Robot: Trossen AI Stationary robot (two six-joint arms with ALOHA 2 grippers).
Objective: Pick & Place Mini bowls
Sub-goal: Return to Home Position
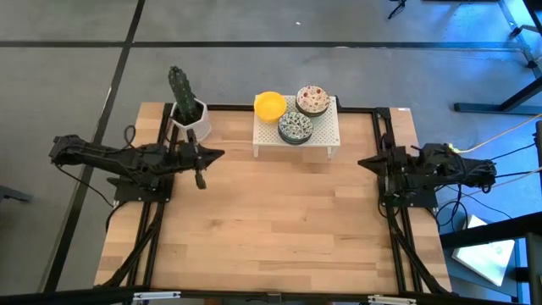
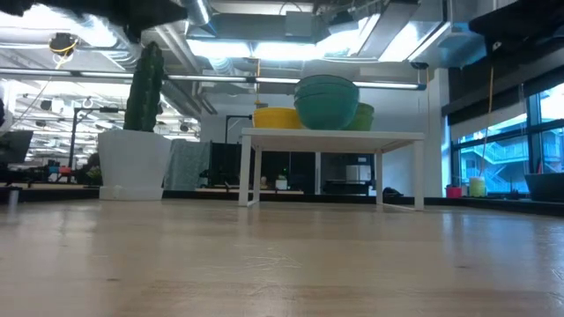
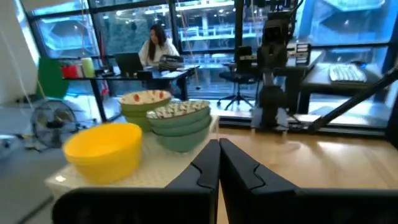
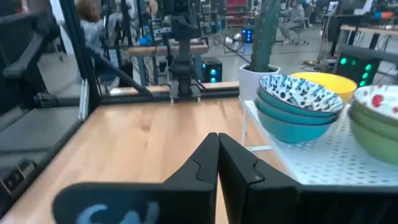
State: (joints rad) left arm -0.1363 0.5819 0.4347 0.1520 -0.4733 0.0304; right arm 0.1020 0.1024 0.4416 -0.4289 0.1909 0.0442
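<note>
Flanking shelf (image 1: 327, 135) of mini bowls (image 1: 295, 127) by cactus pot (image 1: 191, 119): L pincer (image 1: 218, 155), R pincer (image 1: 364, 161), closed.

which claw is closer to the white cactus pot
Left. The left claw sits close beside the cactus pot; the right claw is across the table, past the shelf.

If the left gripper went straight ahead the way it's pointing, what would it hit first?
Likely the front corner of the white shelf; the left gripper lines up closely with its front edge, so it might just slip past toward the right gripper.
</note>
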